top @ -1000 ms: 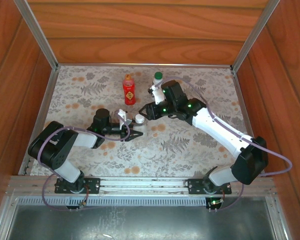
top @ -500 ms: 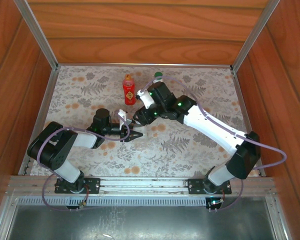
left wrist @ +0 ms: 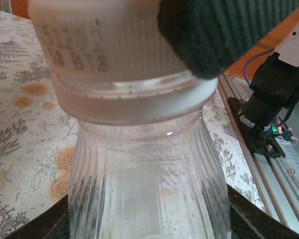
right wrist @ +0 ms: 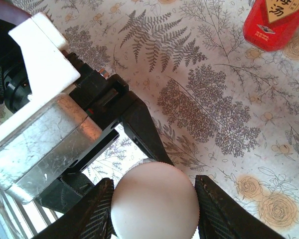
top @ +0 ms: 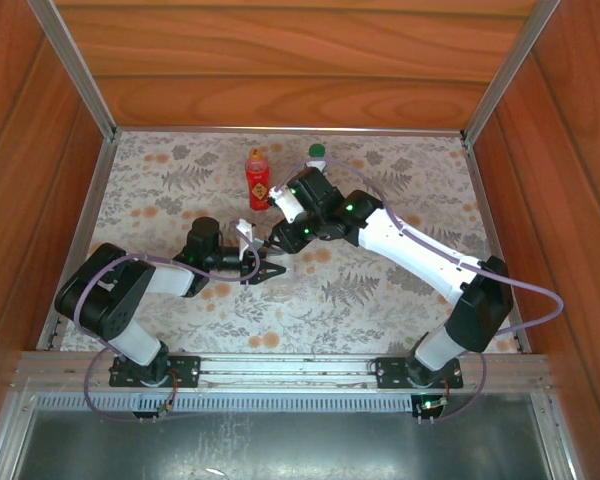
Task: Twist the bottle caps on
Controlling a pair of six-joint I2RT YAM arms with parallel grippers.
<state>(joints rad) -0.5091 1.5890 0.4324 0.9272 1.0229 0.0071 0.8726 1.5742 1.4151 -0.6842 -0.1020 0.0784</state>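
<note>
My left gripper point(top: 267, 265) is shut on the short clear ribbed bottle point(left wrist: 144, 184), which is held upright above the patterned cloth. The white cap point(right wrist: 153, 201) sits on the bottle's neck. My right gripper point(right wrist: 153, 211) comes down over it, one finger pressed against each side of the cap, and one dark ribbed pad point(left wrist: 224, 35) shows against the cap's rim point(left wrist: 109, 45). The red bottle point(top: 257, 182) stands behind with its orange cap point(top: 256, 153) on. The dark green cap point(top: 317, 151) tops a clear bottle that is mostly hidden behind my right arm.
The red bottle point(right wrist: 276, 22) stands just beyond my right gripper, at the upper right of the right wrist view. Wooden walls and metal rails point(top: 80, 80) close in the floral cloth point(top: 400, 290) on all sides. The right arm's base point(left wrist: 271, 99) is off to the right.
My right gripper has turned and come down a little over the short bottle, closing its jaws on the white cap. The left arm has not moved.
</note>
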